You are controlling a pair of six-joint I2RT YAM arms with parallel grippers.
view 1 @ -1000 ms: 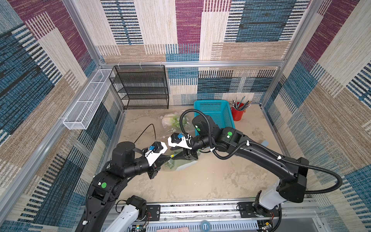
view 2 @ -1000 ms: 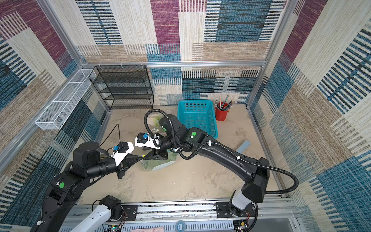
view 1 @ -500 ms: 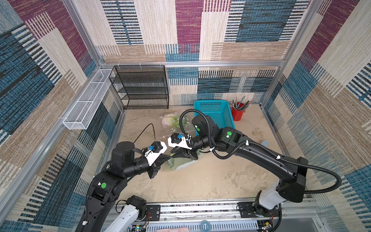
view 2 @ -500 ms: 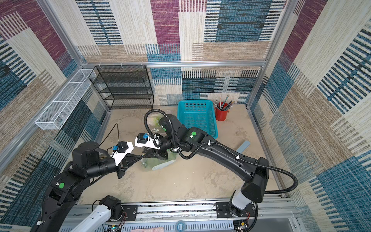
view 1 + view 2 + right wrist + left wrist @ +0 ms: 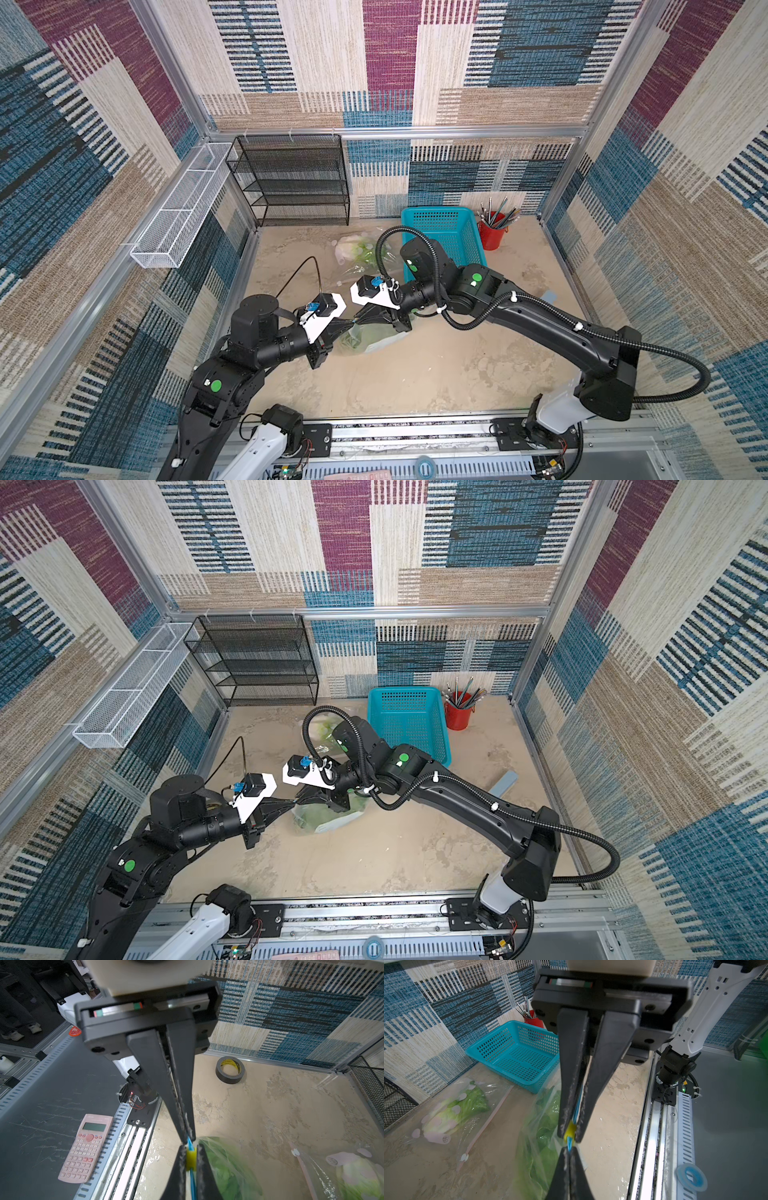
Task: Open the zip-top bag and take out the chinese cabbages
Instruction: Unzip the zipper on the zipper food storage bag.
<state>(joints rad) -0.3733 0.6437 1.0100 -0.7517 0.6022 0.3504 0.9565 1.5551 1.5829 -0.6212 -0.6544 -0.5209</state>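
left arm: sweeps in low from the near left over the tabletop, reaching right
left gripper: closed narrow on the zip strip just left of the slider; a clean pinch, strip right at the fingertips
zip strip: blue; its long axis lies left to right, along the line joining the two grippers; the length that shows runs back between the fingers of the right gripper
right gripper: clamped tight on the yellow slider; tip to tip with the left gripper, all but touching
zip-top bag: clear; its top edge is held up by both grippers; the body sags to the tabletop on the near side of the right gripper
chinese cabbages: green leaves inside the held bag, below the strip; how many, I cannot tell; another head sits in a second bag with a pink strip, farther back
what it turns on: the slider is in the right gripper, the anchor in the left; by my reading the slider must be drawn rightward along the strip, away from the left gripper, in line with that axis, or the film will bunch
basket: teal, far right, well apart
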